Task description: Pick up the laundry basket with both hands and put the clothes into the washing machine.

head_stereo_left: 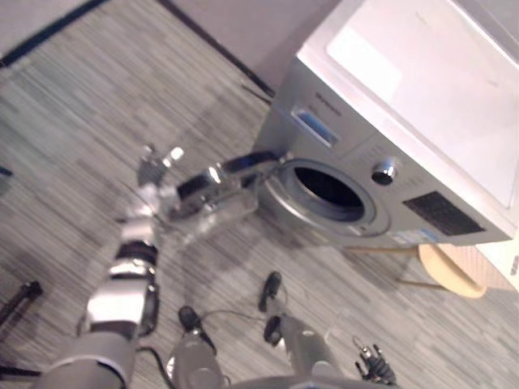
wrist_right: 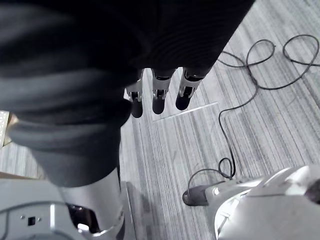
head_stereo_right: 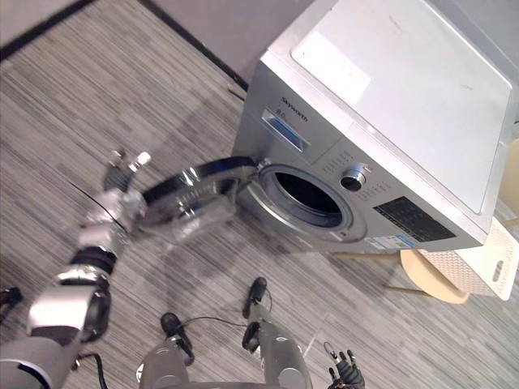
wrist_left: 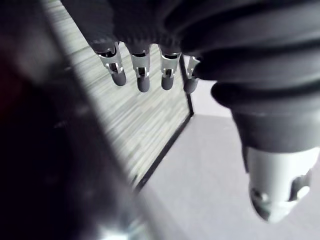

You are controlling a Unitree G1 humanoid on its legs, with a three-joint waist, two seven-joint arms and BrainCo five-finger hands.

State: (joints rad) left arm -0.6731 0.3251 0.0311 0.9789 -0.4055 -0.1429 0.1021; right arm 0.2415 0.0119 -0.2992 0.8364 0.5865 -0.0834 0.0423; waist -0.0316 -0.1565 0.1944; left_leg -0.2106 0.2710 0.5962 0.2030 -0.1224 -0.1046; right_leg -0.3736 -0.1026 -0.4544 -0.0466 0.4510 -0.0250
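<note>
Now | left hand [head_stereo_right: 123,172]: fingers [wrist_left: 142,75] straight, holding nothing; washing machine door [head_stereo_right: 195,193] open just beside them | right hand [head_stereo_right: 345,374]: fingers relaxed, empty; floor [wrist_right: 175,150] beyond them | laundry basket [head_stereo_right: 482,259] well apart

Soft light, glare on washing machine [head_stereo_left: 422,73]

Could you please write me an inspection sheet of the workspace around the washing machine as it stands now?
Surface: grey striped carpet floor.
Job's things: silver-grey front-loading washing machine, its round glass door swung open; white perforated plastic laundry basket past the machine, far from both hands; clothes not seen.
Clutter: beige chair under the basket.
Hands: left hand open by the door's free edge; right hand open, hanging low.
Cables: black cable loose on the floor.
Surroundings: grey wall behind the machine.
</note>
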